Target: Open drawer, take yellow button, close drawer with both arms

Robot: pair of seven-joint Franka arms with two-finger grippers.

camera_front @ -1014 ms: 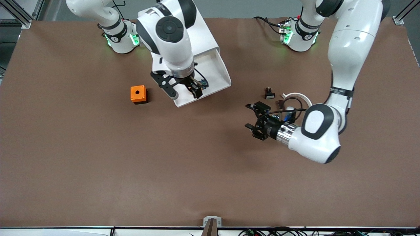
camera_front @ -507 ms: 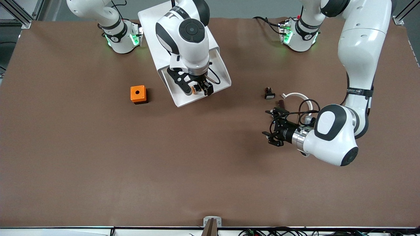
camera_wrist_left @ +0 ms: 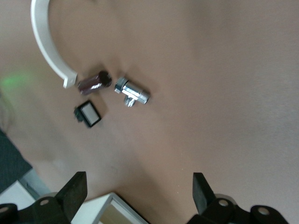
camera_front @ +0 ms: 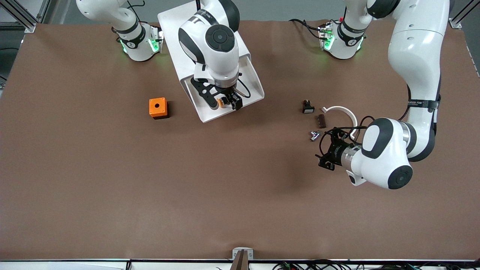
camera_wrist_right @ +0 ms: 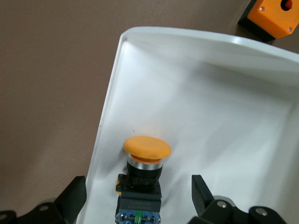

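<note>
Orange cube with a hole (camera_front: 158, 107): on the brown table (camera_front: 112, 187), toward the right arm's end, just beside the pulled-out tray; not the target, untouched.

Shallow white slide-out drawer tray (camera_front: 254, 85): drawn out of the big white boxy cabinet (camera_front: 173, 22) toward the front camera; open, so the first step looks done and the inside is reachable from above.

Right black two-finger gripper (camera_front: 225, 102): down inside the tray, fingers spread wide on either side of the target, not clamped; placed so as to straddle it before closing, by the look of it.

Small push button with flat orange cap, black body and blue rear bit (camera_wrist_right: 141, 173): lying on the tray floor close against the tray's side wall, between the right gripper's spread fingers; apparently not yet gripped.

Small black-and-white part (camera_front: 308, 108), dark brown short cylinder (camera_front: 322, 120), chrome metal fitting (camera_front: 314, 135), white curved plastic strip (camera_front: 341, 110): clustered on the table toward the left arm's end; bystanders.

Left black two-finger gripper (camera_front: 327, 152): over bare table beside that cluster, fingers apart, holding nothing; waiting clear of the tray, likely kept free for pushing it shut.
</note>
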